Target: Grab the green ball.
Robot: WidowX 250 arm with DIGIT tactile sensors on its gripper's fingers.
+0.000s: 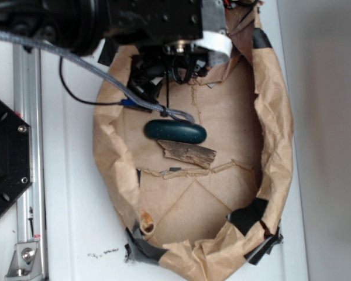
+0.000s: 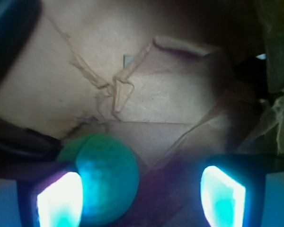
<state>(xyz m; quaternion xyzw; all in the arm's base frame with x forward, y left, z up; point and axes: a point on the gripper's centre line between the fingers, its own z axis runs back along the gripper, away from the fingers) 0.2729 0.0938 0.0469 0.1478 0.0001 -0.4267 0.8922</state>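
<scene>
Gripper (image 2: 141,194) jaws stand wide apart in the wrist view, holding nothing. The green ball (image 2: 106,182) sits between the fingers, right against the left-hand glowing pad (image 2: 59,201), well off the other pad. Ball rests on crumpled brown paper (image 2: 170,99). No readable writing or labels anywhere. The exterior view hides the ball under the black arm (image 1: 146,23) but shows the paper nest, a dark teal oval (image 1: 175,132), a wood piece (image 1: 188,154) just beside it, and black tape (image 1: 248,213) on the rim.
</scene>
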